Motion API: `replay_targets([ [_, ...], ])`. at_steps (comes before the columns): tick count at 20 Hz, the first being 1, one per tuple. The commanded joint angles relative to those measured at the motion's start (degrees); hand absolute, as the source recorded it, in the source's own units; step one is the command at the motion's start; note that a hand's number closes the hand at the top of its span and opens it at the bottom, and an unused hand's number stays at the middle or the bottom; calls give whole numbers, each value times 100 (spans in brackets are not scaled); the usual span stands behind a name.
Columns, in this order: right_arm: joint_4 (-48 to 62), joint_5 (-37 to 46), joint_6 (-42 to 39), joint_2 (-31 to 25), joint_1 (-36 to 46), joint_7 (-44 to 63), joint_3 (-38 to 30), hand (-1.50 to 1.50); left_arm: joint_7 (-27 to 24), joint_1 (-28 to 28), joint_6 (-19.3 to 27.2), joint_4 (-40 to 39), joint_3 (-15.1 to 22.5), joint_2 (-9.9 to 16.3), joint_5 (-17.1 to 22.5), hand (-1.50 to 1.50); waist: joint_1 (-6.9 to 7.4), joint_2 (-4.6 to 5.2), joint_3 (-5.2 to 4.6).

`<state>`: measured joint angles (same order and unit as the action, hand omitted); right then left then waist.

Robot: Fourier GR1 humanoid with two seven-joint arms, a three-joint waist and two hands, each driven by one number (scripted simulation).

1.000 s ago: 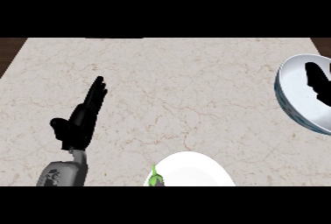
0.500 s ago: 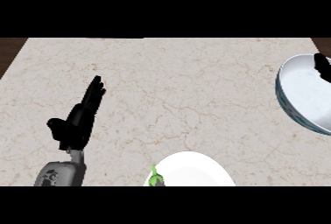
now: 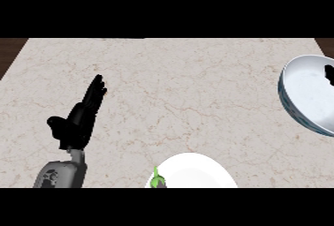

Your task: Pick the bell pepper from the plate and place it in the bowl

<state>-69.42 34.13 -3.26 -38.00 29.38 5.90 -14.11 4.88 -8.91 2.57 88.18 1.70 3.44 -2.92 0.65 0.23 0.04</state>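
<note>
We look steeply down on a pale marble counter, which fills most of the view. At the right edge sits a large bowl, white inside with a dark rim, partly cut off. At the bottom centre is a white plate, and on its left rim we see a green bit of the bell pepper, mostly hidden. Our left hand rests at the left, fingers straight and released, holding nothing. Of our right hand only a dark tip shows over the bowl; we cannot tell its state.
</note>
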Motion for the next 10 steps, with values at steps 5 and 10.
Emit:
replay_targets([
  [5, 1858, -686, -637, 44, 127, -1156, -367, -150, 132, 86, 32, 188, 110, -42, -88, 0, 28, 3, 5],
  [10, 2172, -1038, -633, 206, 390, -1850, -593, -150, 90, -87, -82, 4, -92, 50, 54, 0, -16, -7, 0],
])
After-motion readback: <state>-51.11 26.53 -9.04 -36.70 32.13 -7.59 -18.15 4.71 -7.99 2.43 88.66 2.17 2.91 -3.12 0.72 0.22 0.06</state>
